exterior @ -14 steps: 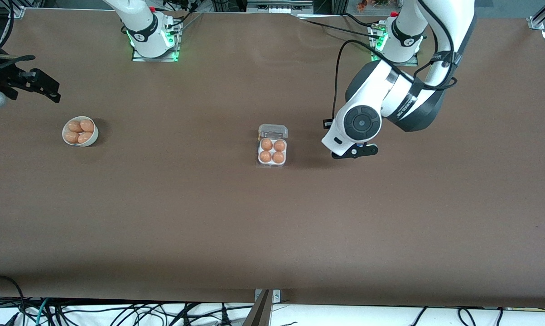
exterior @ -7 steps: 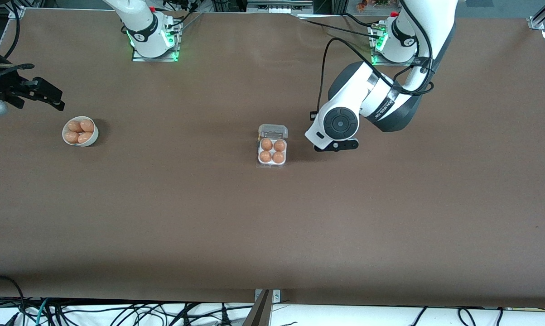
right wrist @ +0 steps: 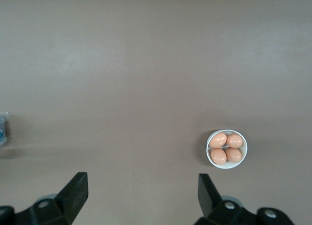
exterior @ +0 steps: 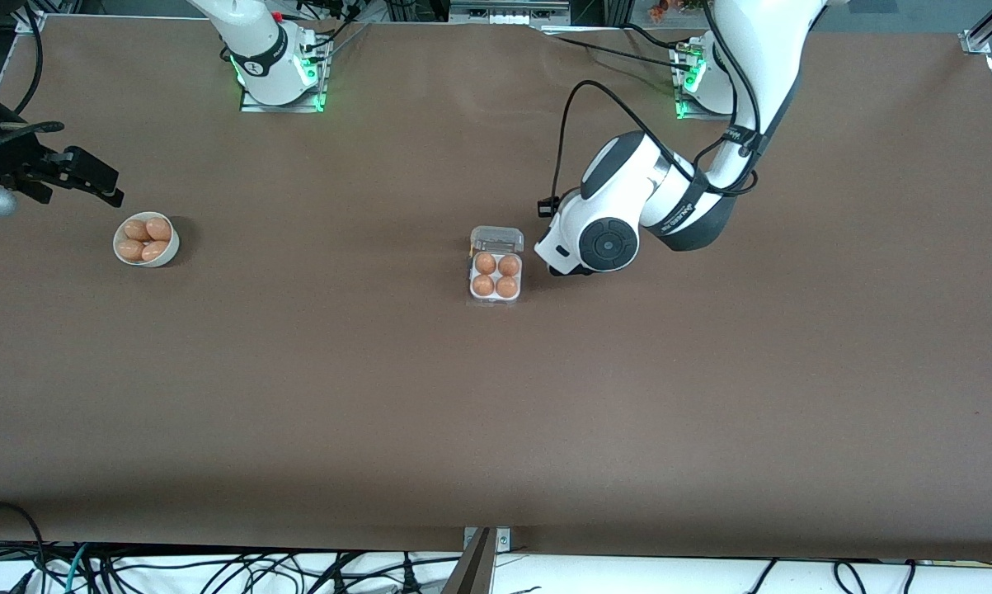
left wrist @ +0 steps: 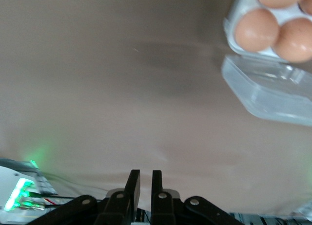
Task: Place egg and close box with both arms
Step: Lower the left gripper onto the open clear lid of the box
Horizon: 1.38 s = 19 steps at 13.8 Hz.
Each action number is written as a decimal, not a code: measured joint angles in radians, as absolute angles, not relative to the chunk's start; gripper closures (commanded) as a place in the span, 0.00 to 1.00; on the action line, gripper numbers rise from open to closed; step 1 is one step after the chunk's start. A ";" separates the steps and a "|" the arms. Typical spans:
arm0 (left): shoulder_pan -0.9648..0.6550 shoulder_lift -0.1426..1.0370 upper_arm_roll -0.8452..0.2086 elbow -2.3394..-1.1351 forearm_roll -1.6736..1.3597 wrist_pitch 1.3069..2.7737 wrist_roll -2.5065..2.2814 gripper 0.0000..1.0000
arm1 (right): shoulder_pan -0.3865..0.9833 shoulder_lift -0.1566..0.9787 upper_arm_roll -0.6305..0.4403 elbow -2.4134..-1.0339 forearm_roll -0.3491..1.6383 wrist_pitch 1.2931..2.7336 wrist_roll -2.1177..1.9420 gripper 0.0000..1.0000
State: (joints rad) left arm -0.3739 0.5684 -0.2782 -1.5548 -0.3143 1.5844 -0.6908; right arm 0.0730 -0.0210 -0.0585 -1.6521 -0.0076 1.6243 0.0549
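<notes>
Four eggs are filling the box, lid seemingly lying open beside the left gripper's nearly-together jaws, while the right gripper, jaws apart, is waiting high up, off to the side of the bowl.

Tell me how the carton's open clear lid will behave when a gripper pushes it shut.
The clear lid looks thin and moulded, so it will probably flex rather than swing stiffly. The box is small, so it may slide on the smooth table unless braced. Its four eggs sit high and may resist closing.
</notes>
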 measured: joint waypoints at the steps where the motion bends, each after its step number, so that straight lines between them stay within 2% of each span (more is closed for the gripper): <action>1: -0.383 0.572 -0.278 -1.553 -0.334 1.611 -0.692 0.83 | 0.073 -0.019 -0.058 -1.652 -0.007 1.625 0.055 0.00; 6: -0.408 0.582 -0.278 -1.552 -0.410 1.756 -0.697 0.85 | 0.076 -0.019 -0.057 -1.652 -0.007 1.626 0.055 0.00; 10: -0.443 0.618 -0.279 -1.551 -0.410 1.792 -0.699 0.91 | 0.077 -0.019 -0.057 -1.651 -0.006 1.628 0.055 0.00; 14: -0.471 0.641 -0.279 -1.551 -0.418 1.876 -0.701 0.92 | 0.078 -0.019 -0.057 -1.651 -0.005 1.628 0.055 0.00; 19: -0.475 0.643 -0.278 -1.540 -0.420 1.894 -0.702 0.91 | 0.079 -0.019 -0.056 -1.651 -0.004 1.628 0.055 0.00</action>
State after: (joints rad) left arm -0.4754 0.6428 -0.2784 -1.5397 -0.4202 1.8944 -0.7023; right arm 0.0786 -0.0190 -0.0562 -1.6514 -0.0044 1.6284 0.0549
